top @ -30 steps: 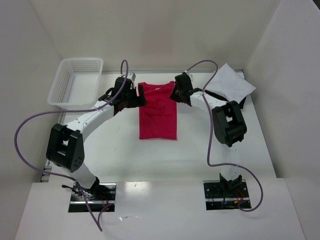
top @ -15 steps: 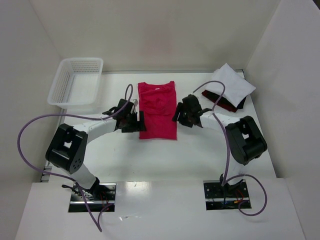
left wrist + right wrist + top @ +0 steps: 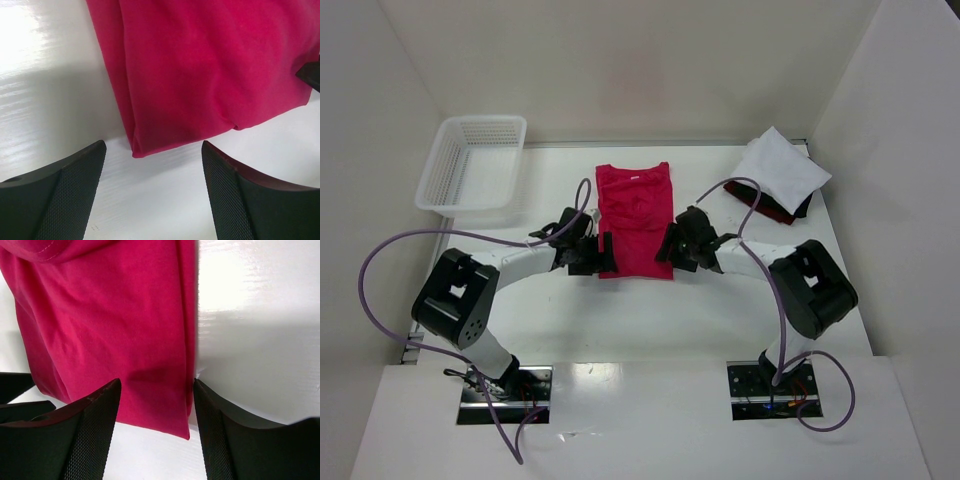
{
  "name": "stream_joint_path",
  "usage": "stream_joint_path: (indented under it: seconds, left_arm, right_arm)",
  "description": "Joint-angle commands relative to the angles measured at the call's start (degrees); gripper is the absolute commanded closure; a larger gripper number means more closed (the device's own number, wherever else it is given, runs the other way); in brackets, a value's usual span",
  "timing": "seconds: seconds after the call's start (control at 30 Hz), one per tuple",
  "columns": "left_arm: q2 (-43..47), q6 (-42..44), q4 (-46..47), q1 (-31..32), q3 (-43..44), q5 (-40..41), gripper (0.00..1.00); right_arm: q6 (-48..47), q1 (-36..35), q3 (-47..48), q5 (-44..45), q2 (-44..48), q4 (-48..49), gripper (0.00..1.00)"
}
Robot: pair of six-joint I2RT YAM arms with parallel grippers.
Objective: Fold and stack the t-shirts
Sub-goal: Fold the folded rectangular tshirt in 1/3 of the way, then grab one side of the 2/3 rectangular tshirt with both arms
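Cloth in bright crimson, the red t-shirt (image 3: 635, 215) lies flat in the middle of the table (image 3: 620, 320), folded into 1 long narrow strip. Its collar end points away from the arm bases and its hem end points toward them. Soft creases show across the upper half.

Both arms reach in low at the near end of the strip, 1 on each side. The left gripper (image 3: 603, 254) sits at the near-left corner. In the left wrist view its jaws stand wide apart, and the corner of the shirt (image 3: 200, 75) lies on the table just ahead of the gap, not pinched. The right gripper (image 3: 670, 248) sits at the near-right corner. In the right wrist view its 2 fingers (image 3: 85, 435) are also spread, and the shirt's right edge (image 3: 100, 325) runs down into the gap between them. Whether either pad touches the cloth cannot be told.

Well apart, at the far right corner of the table, the white t-shirt (image 3: 780, 168) rests folded on top of the dark maroon-black t-shirt (image 3: 782, 210), which shows only as a strip along its near edge. A white mesh basket (image 3: 438, 185) stands at the far left corner. A purple cable (image 3: 370, 270) loops from each arm.
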State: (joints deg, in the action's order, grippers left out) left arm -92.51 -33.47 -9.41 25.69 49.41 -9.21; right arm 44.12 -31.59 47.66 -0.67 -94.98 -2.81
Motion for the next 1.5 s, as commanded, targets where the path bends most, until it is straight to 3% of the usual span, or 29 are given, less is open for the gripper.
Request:
stream_joint_path:
  seconds: [0.0,0.4,0.87,1.0,1.03,1.13,1.33,1.37,1.47]
  left_arm:
    - [1.5,-1.7,1.5,0.9,-1.0,-0.8,0.15]
    - [0.4,-2.7,2.0,0.9,-2.0,-0.3,0.17]
    - [-0.8,-2.7,1.3,1.5,-2.6,0.9,0.25]
    - [-1.4,-2.7,1.3,1.5,-2.6,1.4,0.38]
    - [-1.4,-2.7,1.3,1.5,-2.6,1.4,0.45]
    - [-2.6,-2.2,1.3,1.5,-2.6,1.4,0.52]
    - [-3.1,-2.2,0.2,1.5,-2.6,3.8,0.93]
    - [-2.6,-2.2,-0.5,1.5,-2.6,4.4,0.96]
    - [-2.0,-1.6,-2.0,1.5,-1.9,5.8,1.00]
  right_arm:
    - [1.8,-1.2,-2.3,1.4,1.7,-1.9,0.34]
    - [5.4,-2.8,-9.0,3.5,11.7,-4.4,0.36]
    - [7.1,-4.4,-7.2,4.6,6.3,-1.9,0.48]
    - [7.6,-4.4,-7.2,5.7,6.3,-1.4,0.55]
    - [7.6,-4.4,-7.2,6.3,6.3,-1.4,0.59]
    - [7.6,-4.4,-6.7,6.3,5.2,-1.4,0.72]
    - [7.6,-4.4,-5.3,9.3,3.8,-2.6,0.94]
    - [7.6,-4.4,-5.3,10.1,3.8,-3.3,0.99]
    - [8.2,-4.4,-5.3,12.9,5.5,-4.6,1.00]
